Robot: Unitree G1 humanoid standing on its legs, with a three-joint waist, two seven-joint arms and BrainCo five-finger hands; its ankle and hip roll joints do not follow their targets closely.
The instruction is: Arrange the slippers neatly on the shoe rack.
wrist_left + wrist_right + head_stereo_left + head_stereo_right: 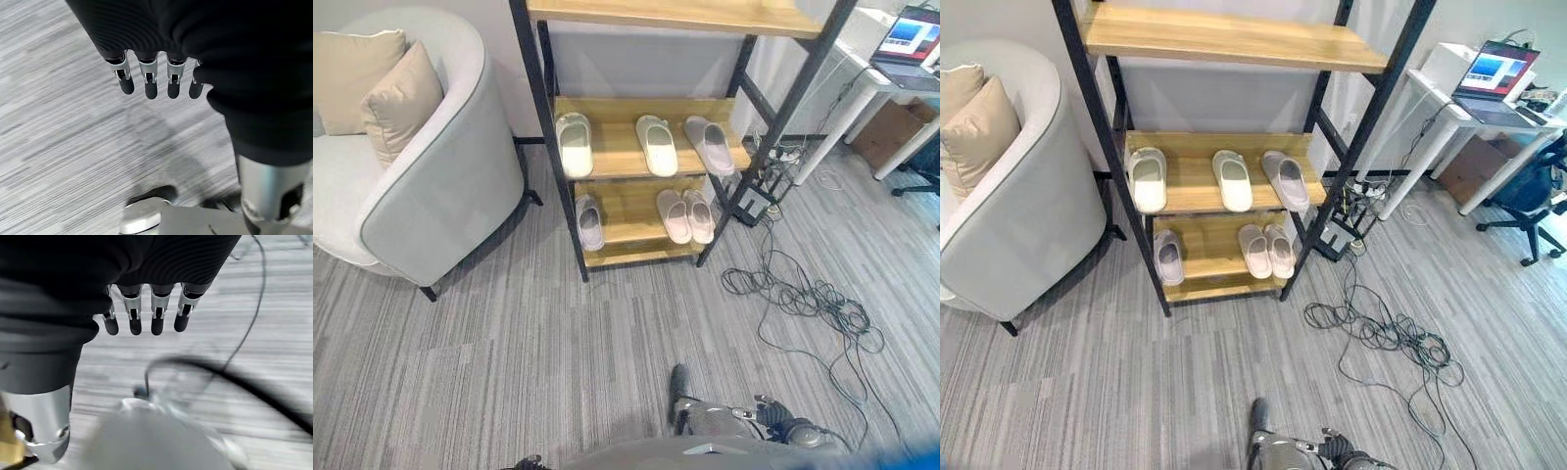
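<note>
Six slippers sit on your shoe rack (607, 211): three spread along the middle shelf (617, 147), one (589, 223) alone at the lower shelf's left end, a touching pair (686, 216) toward its right. Left of the rack stands an armchair (431, 186); right of it, loose cables (803, 294) sprawl over the carpet. The left robot hand (156, 81) and right robot hand (146, 316) hang relaxed, empty, fingers straight above carpet.

Armchair (431, 186) is cut off at the left edge. Laptop (1494, 83) screen content is too small to resolve.
</note>
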